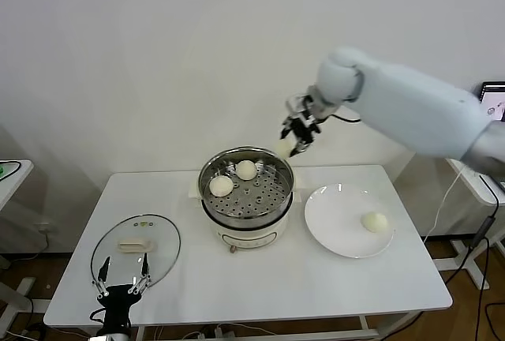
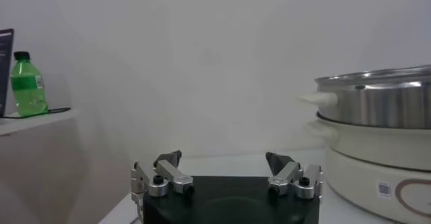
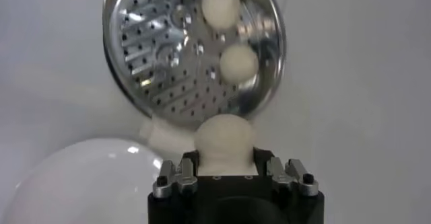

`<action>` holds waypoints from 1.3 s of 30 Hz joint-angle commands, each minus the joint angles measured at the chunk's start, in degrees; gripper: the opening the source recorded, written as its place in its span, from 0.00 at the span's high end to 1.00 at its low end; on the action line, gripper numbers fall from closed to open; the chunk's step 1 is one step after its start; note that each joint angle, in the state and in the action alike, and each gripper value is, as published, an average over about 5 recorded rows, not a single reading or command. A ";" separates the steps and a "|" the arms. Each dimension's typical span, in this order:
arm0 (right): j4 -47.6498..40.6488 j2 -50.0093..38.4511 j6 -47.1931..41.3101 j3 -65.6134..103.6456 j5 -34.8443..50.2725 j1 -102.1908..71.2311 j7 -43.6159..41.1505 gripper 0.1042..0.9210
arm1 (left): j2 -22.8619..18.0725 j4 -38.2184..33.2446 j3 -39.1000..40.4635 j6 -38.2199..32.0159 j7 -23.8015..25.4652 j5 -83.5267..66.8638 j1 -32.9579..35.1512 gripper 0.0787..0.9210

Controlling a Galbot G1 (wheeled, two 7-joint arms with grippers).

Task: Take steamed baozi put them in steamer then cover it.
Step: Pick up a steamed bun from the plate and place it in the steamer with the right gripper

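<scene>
White table [image 1: 197, 278] with cooking things

On it stand the steamer [image 1: 246, 199], the white plate [image 1: 339, 234] and the glass cover [image 1: 136, 248], lying flat.

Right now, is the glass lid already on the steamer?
No, the lid lies flat on the table, left of the open steamer.

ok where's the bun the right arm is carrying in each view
Head view: the carried baozi sits in the right gripper, in the air just above the steamer rim's far right edge.
Left wrist view: not in it; only the steamer's side shows.
Right wrist view: in the near centre, between the fingers.
Shared landmark: the steamer.
</scene>
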 commanded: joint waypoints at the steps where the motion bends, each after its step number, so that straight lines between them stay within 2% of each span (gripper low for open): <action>1: 1.45 7.33 6.38 -0.41 -6.82 -4.16 1.58 0.49 | 0.21 -0.26 -0.88 -0.11 0.03 -0.17 0.37 0.12; 10: 2.03 6.02 15.17 -3.14 -12.30 -6.68 4.39 0.49 | -0.55 0.33 -0.92 -0.35 -0.02 0.21 0.62 0.12; 22: 2.46 6.48 19.57 -7.57 -10.76 -7.21 7.19 0.49 | -1.24 0.58 -0.85 -0.56 -0.11 0.44 0.59 0.12; 39: -0.18 8.03 26.26 -9.55 -16.75 -6.86 10.11 0.49 | -1.61 1.00 -0.61 -0.82 -0.23 0.39 0.27 0.12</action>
